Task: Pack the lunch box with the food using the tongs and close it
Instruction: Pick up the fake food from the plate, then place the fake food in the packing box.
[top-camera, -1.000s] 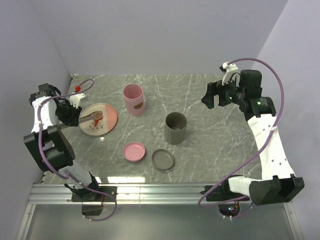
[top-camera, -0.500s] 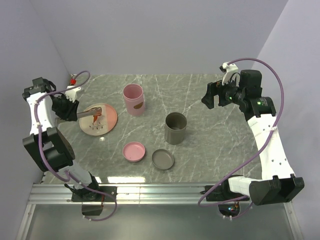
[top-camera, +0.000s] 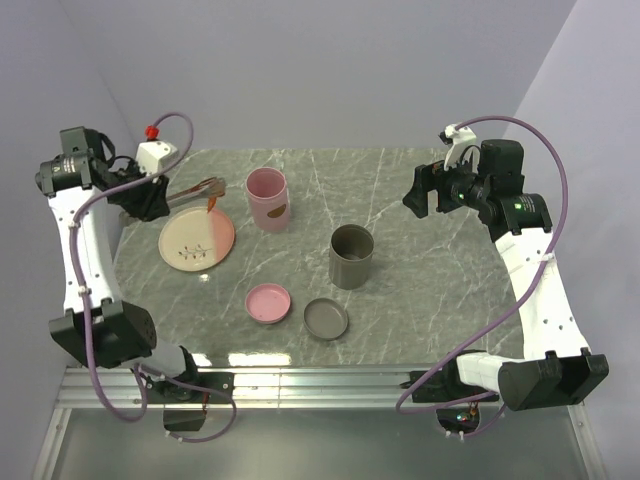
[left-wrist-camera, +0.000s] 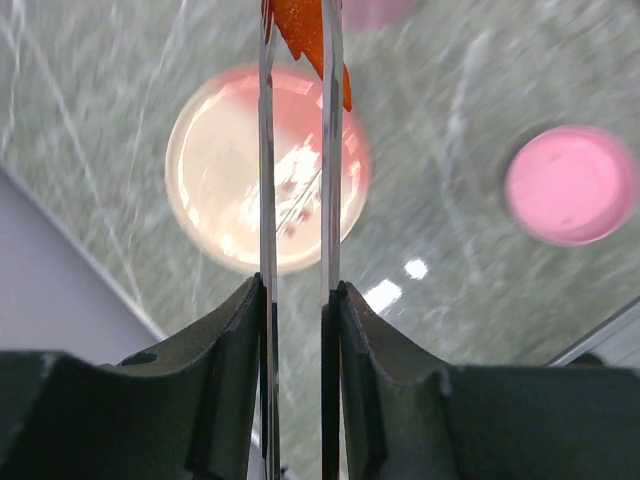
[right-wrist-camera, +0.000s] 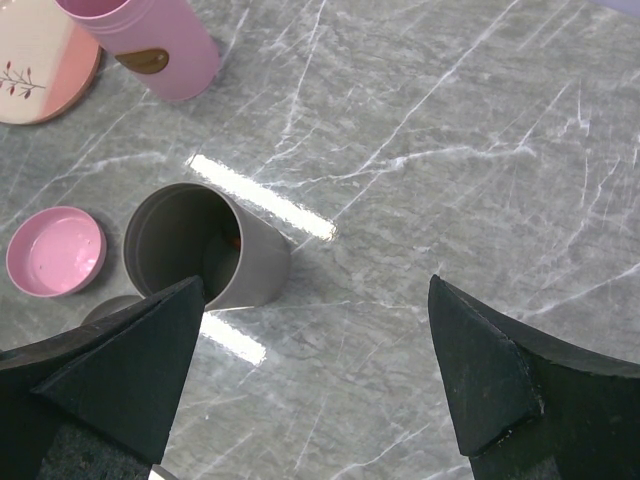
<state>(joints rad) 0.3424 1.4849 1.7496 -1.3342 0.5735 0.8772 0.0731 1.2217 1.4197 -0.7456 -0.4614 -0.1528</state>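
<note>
Your left gripper (left-wrist-camera: 296, 290) clamps the slim silver metal tongs (left-wrist-camera: 266, 150) pinching an orange-red shrimp-like piece (left-wrist-camera: 305, 30) — its top cut off — while your right gripper (right-wrist-camera: 316, 283) gapes wide.

Plate, table, walls and rail.
A round plate (top-camera: 205, 235), cream with a pink right part and a small twig drawing, lies at the left of the frame on a grey marble table (top-camera: 430, 300) with white veins. Pale lilac walls (top-camera: 330, 70) stand behind and at both sides. A metal rail (top-camera: 320, 385) runs along the lower edge.
</note>
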